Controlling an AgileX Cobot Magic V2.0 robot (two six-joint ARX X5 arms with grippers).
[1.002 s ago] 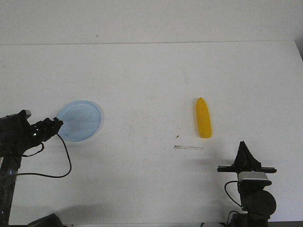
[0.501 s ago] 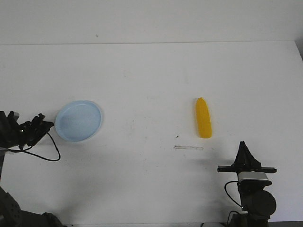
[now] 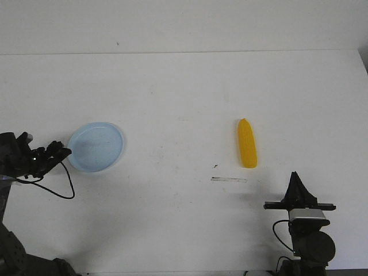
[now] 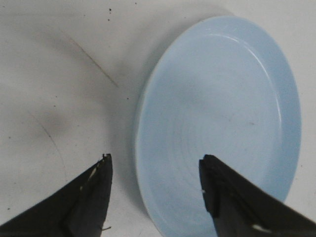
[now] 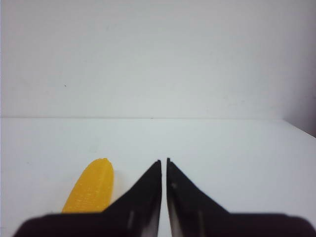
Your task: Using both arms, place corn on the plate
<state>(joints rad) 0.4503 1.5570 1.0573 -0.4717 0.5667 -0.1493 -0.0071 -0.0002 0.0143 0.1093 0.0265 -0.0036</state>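
Progress: early, nothing placed yet by my judgement; corn not on plate, neither claw grips anything.
Corn [image 3: 247,144]: lies flat on the white tabletop [image 3: 184,92], right of centre, well apart from the plate; tapered end points away from me in the front view. Also seen in right wrist view, just beside my right claw, not touching as far as I can tell.
Plate [image 3: 96,146]: pale blue, on the tabletop at the left side, right way up.
Plate contents: empty, bare inside in both front and left wrist views.
Left claw [image 3: 62,153]: spread wide, nothing between the fingers; in the left wrist view the two tips straddle the near rim of the plate [image 4: 217,123]. Contact with rim: cannot tell.
Right claw [image 3: 295,183]: closed to a thin slit, empty, low near my base, points toward the far side; corn [image 5: 90,187] sits ahead and off to one side of it.
Done: left claw lined up at the plate edge.
Left to do: probably grip plate, pick corn with right claw, bring the two together, set corn in plate.
Other: small dark mark on tabletop [image 3: 228,179] near the corn.
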